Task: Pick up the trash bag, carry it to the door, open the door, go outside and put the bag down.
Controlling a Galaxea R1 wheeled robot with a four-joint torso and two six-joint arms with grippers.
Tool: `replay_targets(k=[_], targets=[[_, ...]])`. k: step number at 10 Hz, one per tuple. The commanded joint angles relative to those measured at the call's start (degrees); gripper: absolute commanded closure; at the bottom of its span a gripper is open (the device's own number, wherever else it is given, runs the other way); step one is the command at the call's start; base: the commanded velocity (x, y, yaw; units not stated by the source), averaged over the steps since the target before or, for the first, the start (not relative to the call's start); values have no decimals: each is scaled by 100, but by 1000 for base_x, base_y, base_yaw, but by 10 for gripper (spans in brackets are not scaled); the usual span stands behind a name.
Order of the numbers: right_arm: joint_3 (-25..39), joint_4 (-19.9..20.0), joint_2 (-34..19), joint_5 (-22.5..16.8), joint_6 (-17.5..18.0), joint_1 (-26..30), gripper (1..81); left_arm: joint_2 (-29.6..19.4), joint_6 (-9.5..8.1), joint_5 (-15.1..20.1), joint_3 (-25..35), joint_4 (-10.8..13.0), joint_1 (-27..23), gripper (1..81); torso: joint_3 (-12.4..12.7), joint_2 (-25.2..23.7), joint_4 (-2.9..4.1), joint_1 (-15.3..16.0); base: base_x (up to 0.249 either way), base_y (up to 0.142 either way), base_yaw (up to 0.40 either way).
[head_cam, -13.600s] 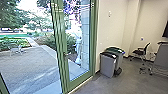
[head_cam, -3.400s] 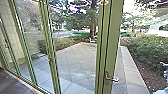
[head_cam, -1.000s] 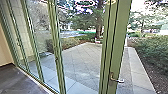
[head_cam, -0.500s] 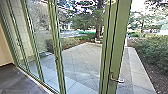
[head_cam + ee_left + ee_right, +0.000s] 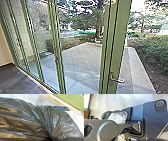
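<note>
While the head view looks out through green-framed glass, the left wrist view has the bag (image 5: 31, 120) close up, dark, shiny and creased. Its pleats run together at the left gripper (image 5: 51, 137), which is closed around the gathered plastic. Past the bag lie pale floor (image 5: 41, 99) and a green frame (image 5: 75, 99). Whether the right gripper is spread or pressed together, I cannot tell.

In the head view, a lever handle (image 5: 117, 80) sits on the door's upright (image 5: 120, 45); I cannot tell whether the door is open. Indoors, the dark floor (image 5: 20, 78) meets a pale wall (image 5: 5, 50) at its far left edge. Outside, paving (image 5: 80, 57) stretches toward a tree (image 5: 99, 25), and bushes (image 5: 152, 46) stand beyond the paving's right edge, with bare soil (image 5: 147, 67) between.
</note>
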Motion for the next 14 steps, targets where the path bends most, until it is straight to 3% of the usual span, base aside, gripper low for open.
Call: replay_targets(k=[1, 9, 14], targets=[[1128, -83, -974, 2, -9, 320, 10, 5, 34, 313, -1, -31, -344, 811, 0, 0, 0, 5, 0, 0, 0], [3205, -48, -2918, -33, -9, 1154, 10, 207, 34, 313, -335, -23, -344, 811, 0, 0, 0, 5, 0, 0, 0], [3828, 497, -3585, -1077, 52, 2551, 10, 207, 34, 313, -335, -31, -344, 811, 0, 0, 0, 5, 0, 0, 0]])
